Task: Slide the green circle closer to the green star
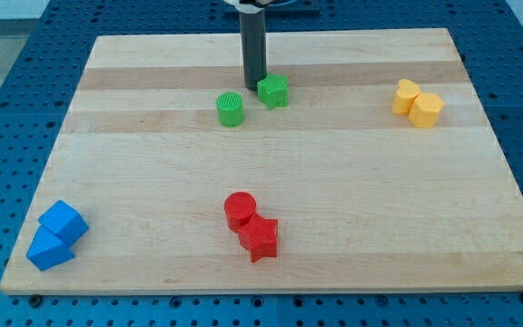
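Observation:
The green circle (231, 109) is a short ribbed cylinder on the wooden board, upper middle of the view. The green star (273, 91) lies just to its upper right, a small gap apart. My tip (254, 86) stands on the board right against the star's left side, above and to the right of the circle, not touching the circle. The rod rises straight up out of the view's top.
The wooden board (352, 182) lies on a blue perforated table. Two yellow blocks (418, 104) sit together at the upper right. A red circle (240, 210) and red star (260, 237) touch at the lower middle. Two blue blocks (55, 234) sit at the lower left corner.

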You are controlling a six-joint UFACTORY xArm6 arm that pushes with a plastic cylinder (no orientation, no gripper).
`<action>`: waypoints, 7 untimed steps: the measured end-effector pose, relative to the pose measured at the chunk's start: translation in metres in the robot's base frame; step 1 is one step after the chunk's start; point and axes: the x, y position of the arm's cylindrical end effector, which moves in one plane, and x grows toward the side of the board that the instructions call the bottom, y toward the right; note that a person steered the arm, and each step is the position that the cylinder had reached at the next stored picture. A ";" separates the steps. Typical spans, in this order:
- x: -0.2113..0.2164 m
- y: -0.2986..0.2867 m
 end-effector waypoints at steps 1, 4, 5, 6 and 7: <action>0.000 -0.042; 0.027 -0.098; 0.029 -0.098; 0.036 -0.092; 0.042 -0.082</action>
